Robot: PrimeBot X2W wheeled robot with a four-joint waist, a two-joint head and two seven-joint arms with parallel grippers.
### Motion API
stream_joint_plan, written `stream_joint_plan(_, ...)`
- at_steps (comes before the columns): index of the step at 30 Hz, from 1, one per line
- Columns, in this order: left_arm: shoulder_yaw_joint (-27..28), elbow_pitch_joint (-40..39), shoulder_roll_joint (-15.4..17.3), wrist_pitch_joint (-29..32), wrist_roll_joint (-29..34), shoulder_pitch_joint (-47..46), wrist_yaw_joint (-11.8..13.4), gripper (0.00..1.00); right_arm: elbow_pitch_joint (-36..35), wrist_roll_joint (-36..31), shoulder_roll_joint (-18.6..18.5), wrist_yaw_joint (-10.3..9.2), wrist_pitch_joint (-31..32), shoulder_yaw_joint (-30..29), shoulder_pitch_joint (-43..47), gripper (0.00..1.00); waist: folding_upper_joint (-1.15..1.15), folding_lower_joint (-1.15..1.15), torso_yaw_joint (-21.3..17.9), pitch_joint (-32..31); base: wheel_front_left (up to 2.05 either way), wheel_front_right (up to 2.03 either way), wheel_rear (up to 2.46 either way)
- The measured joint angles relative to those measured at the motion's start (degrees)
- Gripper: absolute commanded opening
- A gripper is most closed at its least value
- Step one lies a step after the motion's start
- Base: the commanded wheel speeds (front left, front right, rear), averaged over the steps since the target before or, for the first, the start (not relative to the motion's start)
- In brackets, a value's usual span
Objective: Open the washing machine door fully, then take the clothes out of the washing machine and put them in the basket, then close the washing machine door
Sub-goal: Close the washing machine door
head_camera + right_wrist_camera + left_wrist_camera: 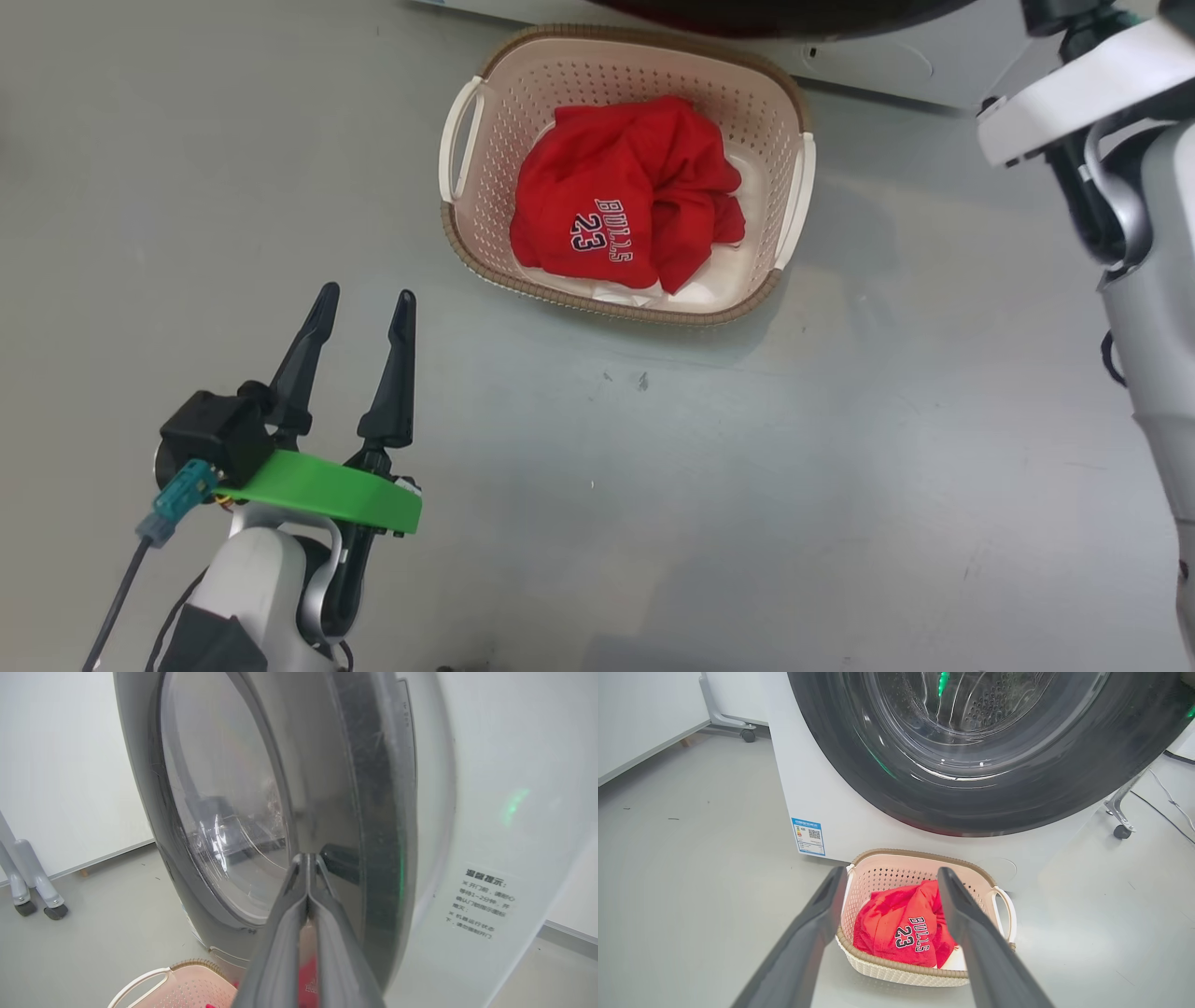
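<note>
Judging the washing machine door (373, 812) stiff, heavy, slick: push its ring with right gripper (307, 859), fingers together; left gripper (366, 295) fingers apart.

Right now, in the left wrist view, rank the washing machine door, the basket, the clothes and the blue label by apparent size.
1. washing machine door, largest, though cropped by the frame
2. basket
3. clothes, lying inside the basket
4. blue label, smallest
</note>
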Motion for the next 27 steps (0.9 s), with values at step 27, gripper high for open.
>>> stream_joint_plan(27,-0.2,1.9,-1.1,0.0,-0.1,-2.9,-0.2,1.00,6.7,-0.4,-1.9,-2.92,-0.1,-4.0,-8.9,0.00,0.00,0.00,3.2,3.4,0.00,0.00,0.00)
